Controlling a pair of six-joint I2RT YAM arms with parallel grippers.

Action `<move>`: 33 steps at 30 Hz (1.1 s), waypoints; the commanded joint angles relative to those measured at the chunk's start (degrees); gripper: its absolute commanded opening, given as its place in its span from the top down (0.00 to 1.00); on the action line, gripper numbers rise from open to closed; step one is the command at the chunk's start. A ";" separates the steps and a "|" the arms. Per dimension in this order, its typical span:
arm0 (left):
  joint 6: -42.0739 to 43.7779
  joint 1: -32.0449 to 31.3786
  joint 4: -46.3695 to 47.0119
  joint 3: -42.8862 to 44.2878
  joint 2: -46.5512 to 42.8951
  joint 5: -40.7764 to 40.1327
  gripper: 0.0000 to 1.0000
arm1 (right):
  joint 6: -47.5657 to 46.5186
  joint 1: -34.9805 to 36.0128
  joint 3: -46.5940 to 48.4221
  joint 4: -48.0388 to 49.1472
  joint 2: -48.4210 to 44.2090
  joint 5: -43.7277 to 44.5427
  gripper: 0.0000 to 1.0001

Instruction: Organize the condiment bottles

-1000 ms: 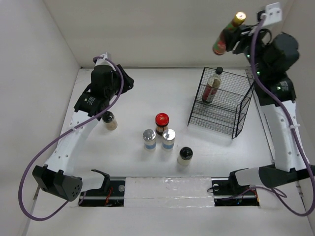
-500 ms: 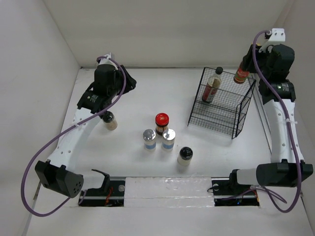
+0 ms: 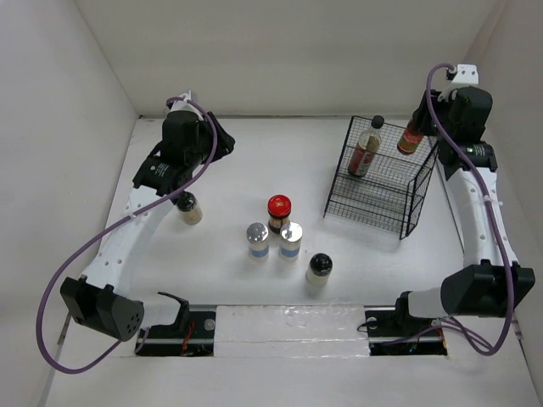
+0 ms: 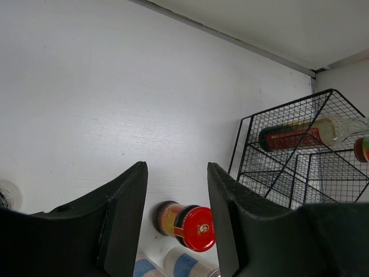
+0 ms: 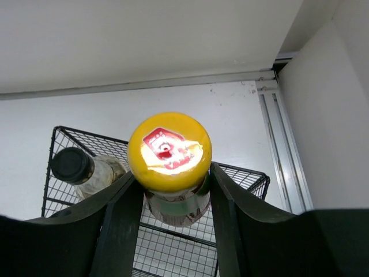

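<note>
My right gripper (image 3: 424, 127) is shut on the yellow-capped sauce bottle (image 5: 170, 151), holding it over the top right of the black wire rack (image 3: 382, 182). The black-capped sauce bottle (image 3: 366, 148) stands in the rack's upper tier; it also shows in the right wrist view (image 5: 86, 170). My left gripper (image 4: 176, 231) is open and empty, high above the table at back left. The red-lidded jar (image 3: 279, 212), two silver-capped shakers (image 3: 258, 240) (image 3: 291, 240) and a black-capped pale jar (image 3: 319, 269) stand mid-table. Another black-capped jar (image 3: 189, 208) stands under my left arm.
White walls close in the table on the left, back and right. The rack stands near the right wall. The arm bases and their cables lie along the near edge.
My right arm has lowered the yellow-capped bottle from high above the rack down to its top right edge and turned it more upright. My left arm has barely moved.
</note>
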 commanded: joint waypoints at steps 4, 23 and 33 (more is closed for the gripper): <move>-0.31 0.03 2.20 -0.58 -1.01 0.11 0.58 | 0.91 -1.03 -1.12 12.31 -0.94 -0.63 0.96; -0.31 0.03 2.20 -2.77 -0.48 0.11 0.58 | 3.29 1.17 -20.28 18.73 -0.59 1.39 0.82; -0.31 0.03 2.20 -4.44 -1.62 0.11 0.58 | 4.96 1.70 -22.74 17.68 -0.06 2.45 0.49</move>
